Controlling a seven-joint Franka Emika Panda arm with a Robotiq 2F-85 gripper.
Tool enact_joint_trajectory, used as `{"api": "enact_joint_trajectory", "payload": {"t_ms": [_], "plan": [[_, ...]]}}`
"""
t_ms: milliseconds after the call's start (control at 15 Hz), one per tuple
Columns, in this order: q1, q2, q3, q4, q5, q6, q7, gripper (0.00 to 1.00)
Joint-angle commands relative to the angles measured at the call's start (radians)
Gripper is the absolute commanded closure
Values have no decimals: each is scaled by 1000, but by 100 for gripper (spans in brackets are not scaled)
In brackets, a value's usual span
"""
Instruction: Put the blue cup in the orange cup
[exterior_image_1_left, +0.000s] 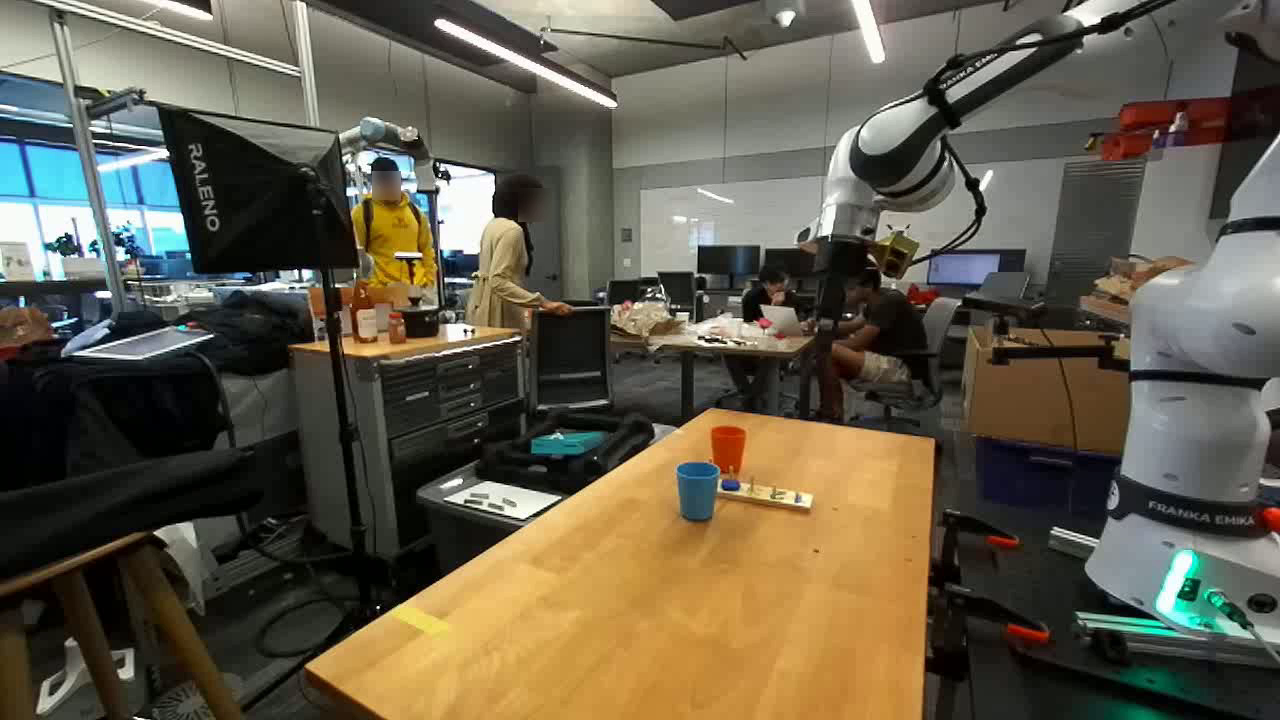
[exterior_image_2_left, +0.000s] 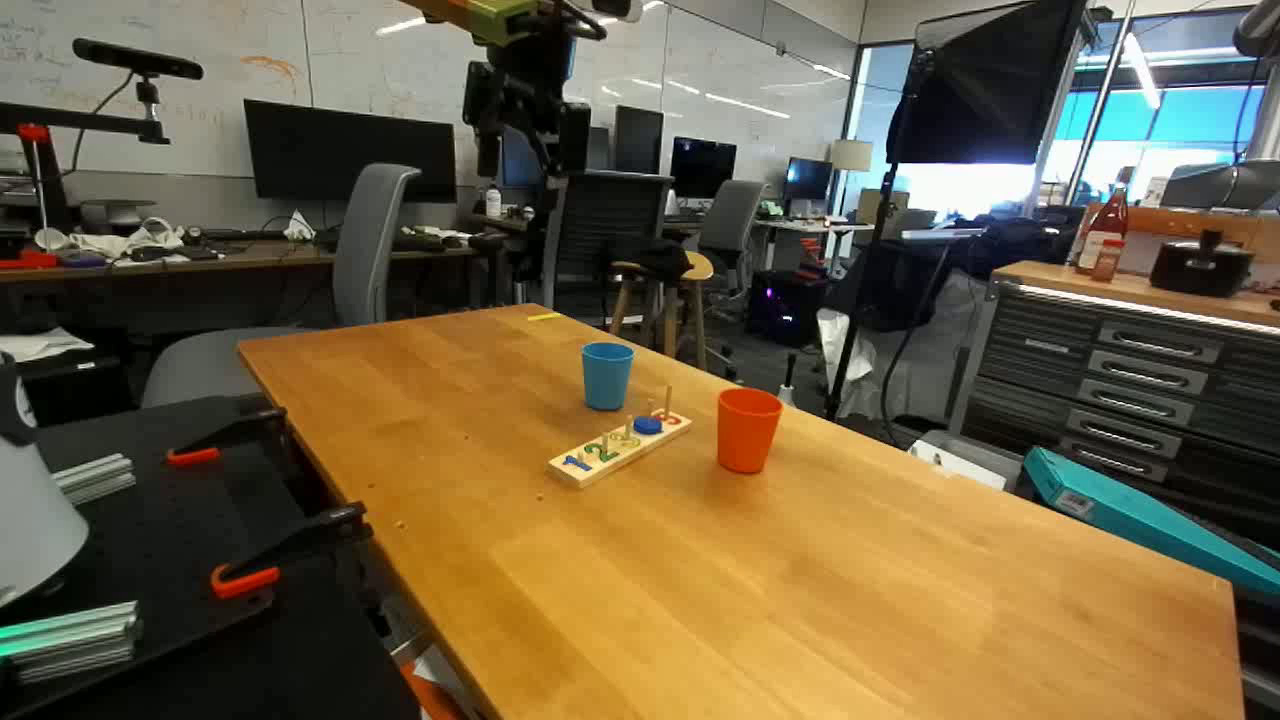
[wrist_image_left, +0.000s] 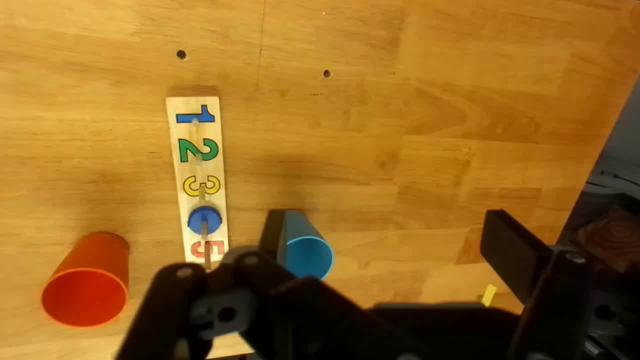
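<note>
My fingers (wrist_image_left: 515, 255) hang wide apart, well above a wooden table (exterior_image_2_left: 800, 580). One of them partly hides the blue cup (wrist_image_left: 308, 255) in the wrist view; both exterior views show it standing upright on the table. Just beside it lies a numbered peg board (wrist_image_left: 211, 168) bearing a blue disc (wrist_image_left: 195, 219), and on the board's other side the orange cup (wrist_image_left: 87, 290) stands, also upright.

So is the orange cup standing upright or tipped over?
Upright: in both exterior views the orange cup stands on the table, wider mouth up and narrower base down.
</note>
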Motion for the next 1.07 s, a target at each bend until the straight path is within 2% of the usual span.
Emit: {"api": "enact_joint_trajectory", "payload": {"t_ms": [0, 200, 333, 667, 1000], "plan": [[-27, 3, 26, 4, 12, -4, -9, 0], [-27, 2, 26, 9, 12, -4, -9, 0], [-12, 48, 48, 7, 13, 66, -15, 0], [36, 242, 158, 59, 10, 281, 14, 0], [26, 488, 257, 171, -40, 462, 79, 0]]}}
